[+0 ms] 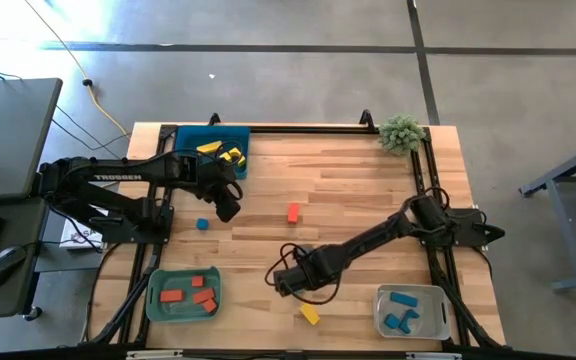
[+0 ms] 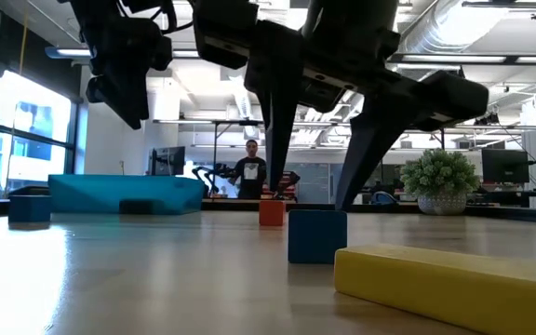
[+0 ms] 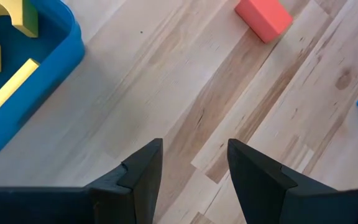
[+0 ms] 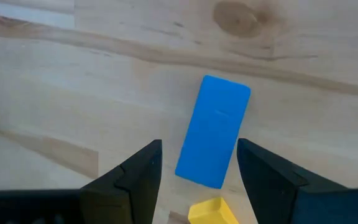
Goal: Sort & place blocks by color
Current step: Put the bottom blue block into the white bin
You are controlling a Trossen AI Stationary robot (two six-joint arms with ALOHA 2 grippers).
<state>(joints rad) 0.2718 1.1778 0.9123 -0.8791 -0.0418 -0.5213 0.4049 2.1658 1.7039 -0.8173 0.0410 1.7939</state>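
A gripper (image 2: 313, 200) hung open over the table (image 2: 138, 279), its fingers (image 2: 277, 140) straddling a blue block (image 2: 316, 236). A yellow bar (image 2: 454, 284) lay nearer than it, an orange block (image 2: 271, 212) beyond, a blue tray (image 2: 124, 194) off left.

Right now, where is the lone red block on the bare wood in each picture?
High view: red block mid-table.
Low view: centre, far back, behind a blue block.
Left wrist view: on the wood ahead of the left pincer.
Right wrist view: not in it.
Shared landmark: blue tray.
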